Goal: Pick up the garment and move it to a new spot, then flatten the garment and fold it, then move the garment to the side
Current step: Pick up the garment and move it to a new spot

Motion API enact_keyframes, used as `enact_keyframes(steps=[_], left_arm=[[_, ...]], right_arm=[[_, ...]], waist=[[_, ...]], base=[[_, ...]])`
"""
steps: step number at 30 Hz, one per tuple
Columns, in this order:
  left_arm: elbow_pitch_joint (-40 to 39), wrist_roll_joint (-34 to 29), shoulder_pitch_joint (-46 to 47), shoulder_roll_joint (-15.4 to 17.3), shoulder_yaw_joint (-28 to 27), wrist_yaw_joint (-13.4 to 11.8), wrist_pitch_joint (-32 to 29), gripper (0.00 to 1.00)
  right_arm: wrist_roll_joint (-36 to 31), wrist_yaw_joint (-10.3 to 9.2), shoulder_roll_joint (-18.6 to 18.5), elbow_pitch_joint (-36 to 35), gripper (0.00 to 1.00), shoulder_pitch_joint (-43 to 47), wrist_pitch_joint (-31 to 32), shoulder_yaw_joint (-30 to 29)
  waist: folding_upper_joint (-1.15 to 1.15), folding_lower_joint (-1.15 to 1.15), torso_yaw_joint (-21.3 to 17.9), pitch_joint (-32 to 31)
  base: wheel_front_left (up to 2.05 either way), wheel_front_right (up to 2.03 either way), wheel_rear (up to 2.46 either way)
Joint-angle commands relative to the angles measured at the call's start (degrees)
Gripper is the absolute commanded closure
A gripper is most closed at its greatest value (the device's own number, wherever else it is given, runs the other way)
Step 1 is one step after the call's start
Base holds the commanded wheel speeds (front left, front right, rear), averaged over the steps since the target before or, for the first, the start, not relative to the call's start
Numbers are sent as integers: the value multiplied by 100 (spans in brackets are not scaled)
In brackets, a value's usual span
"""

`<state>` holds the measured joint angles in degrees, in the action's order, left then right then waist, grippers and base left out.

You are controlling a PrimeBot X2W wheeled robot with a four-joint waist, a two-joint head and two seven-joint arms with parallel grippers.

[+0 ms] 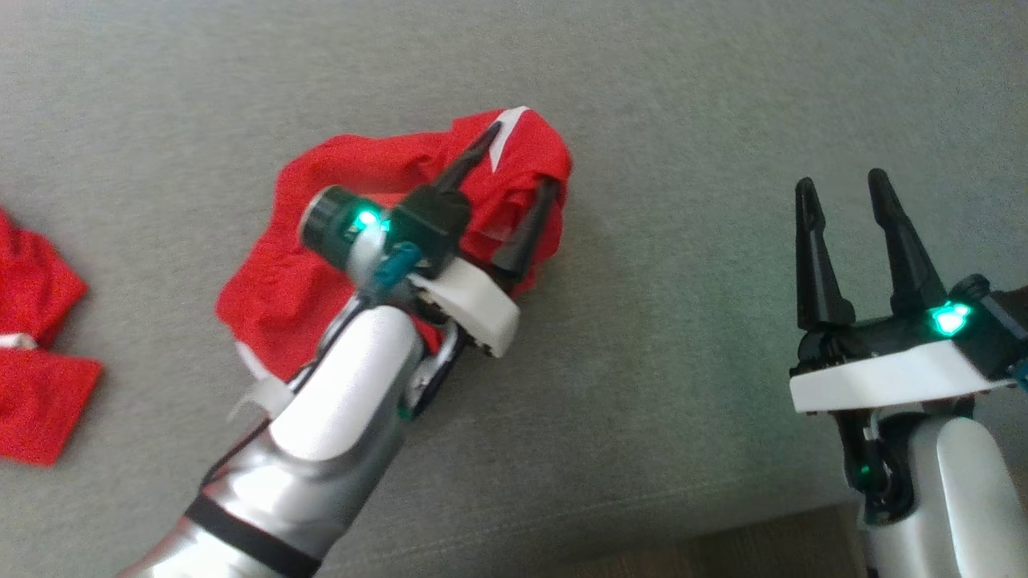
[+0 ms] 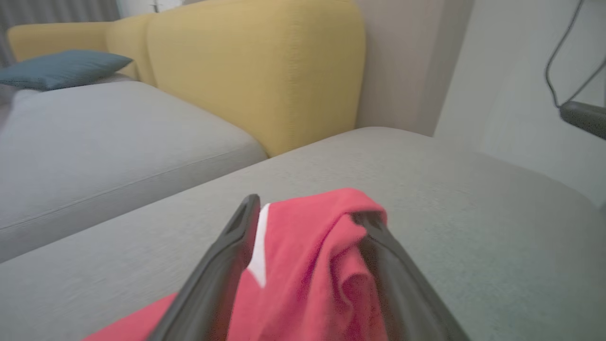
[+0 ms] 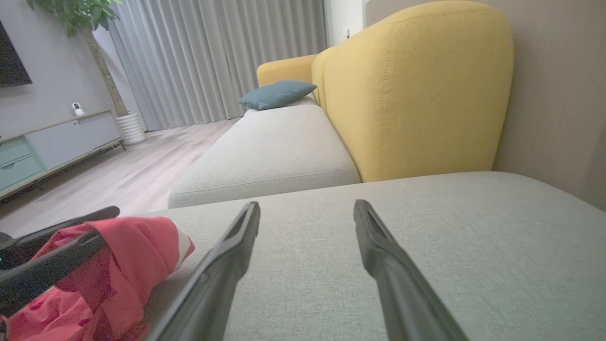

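A crumpled red garment (image 1: 353, 177) with white trim lies bunched on the grey sofa cushion (image 1: 683, 120). My left gripper (image 1: 520, 159) is over its right end, open, one finger on each side of a raised fold. In the left wrist view the red garment (image 2: 312, 265) sits between the spread fingers (image 2: 222, 265) and drapes against the right one. My right gripper (image 1: 842, 181) hovers open over bare cushion to the right of the garment, with nothing between its fingers (image 3: 222, 274). The right wrist view has the garment (image 3: 132, 255) at lower left.
More red cloth (image 1: 32, 353) lies at the far left of the cushion. A yellow sofa back (image 2: 255, 71) rises behind, with a second grey seat and a blue pillow (image 3: 277, 93) beyond. The cushion's front edge meets wooden floor (image 1: 723, 554) at bottom right.
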<state>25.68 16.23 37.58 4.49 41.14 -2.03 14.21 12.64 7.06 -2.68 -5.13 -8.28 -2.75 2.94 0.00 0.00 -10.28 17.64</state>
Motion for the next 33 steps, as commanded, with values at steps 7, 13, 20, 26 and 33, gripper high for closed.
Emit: enact_keyframes(steps=[7,13,20,26,33], left_arm=[[-454,255,-391,514,-646,-220,68,0],[-836,517,-976,840,-1115,-529,74,0],[-1370,657,-1717,1212,-1614,-803,77,0],[-1674,677,-2200,1463,-1897,-841,78,0],[-1858,620,-2610,1598,-1907,-798,78,0]], right_arm=[[-86,43,-20,-186,0,128,134,21],[-141,43,-20,-220,0,248,230,1],[-240,43,-20,-299,0,474,360,-94],[-297,43,-20,-338,0,633,462,-131],[-307,43,-20,-361,0,898,591,-179]], waist=[[0,0,619,-526],[0,0,817,-754],[0,0,1020,-1002],[0,0,1110,-1192],[0,0,1159,-1422]], base=[[0,0,0],[0,0,0],[0,0,0],[0,0,0],[0,0,0]])
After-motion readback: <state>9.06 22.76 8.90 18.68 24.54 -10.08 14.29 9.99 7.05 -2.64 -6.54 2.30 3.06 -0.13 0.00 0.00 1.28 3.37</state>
